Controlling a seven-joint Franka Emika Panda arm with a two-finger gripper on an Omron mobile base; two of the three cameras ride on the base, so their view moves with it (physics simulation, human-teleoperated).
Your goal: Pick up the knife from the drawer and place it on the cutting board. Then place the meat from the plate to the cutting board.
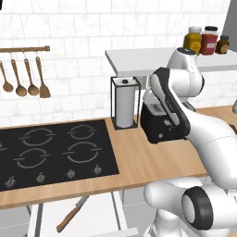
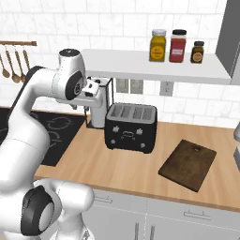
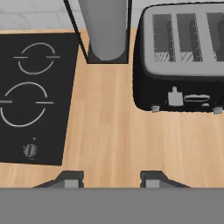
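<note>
The knife (image 1: 73,214) lay in the open drawer (image 1: 104,214) below the counter edge, wooden handle toward you, blade pointing at the cooktop (image 1: 54,152). Your gripper (image 3: 112,178) hung high over bare counter (image 3: 131,144) near the toaster (image 3: 181,61), fingers apart with nothing between them — well away from the knife. You needed to swing down and left and take the handle across its width, not the blade.
</note>
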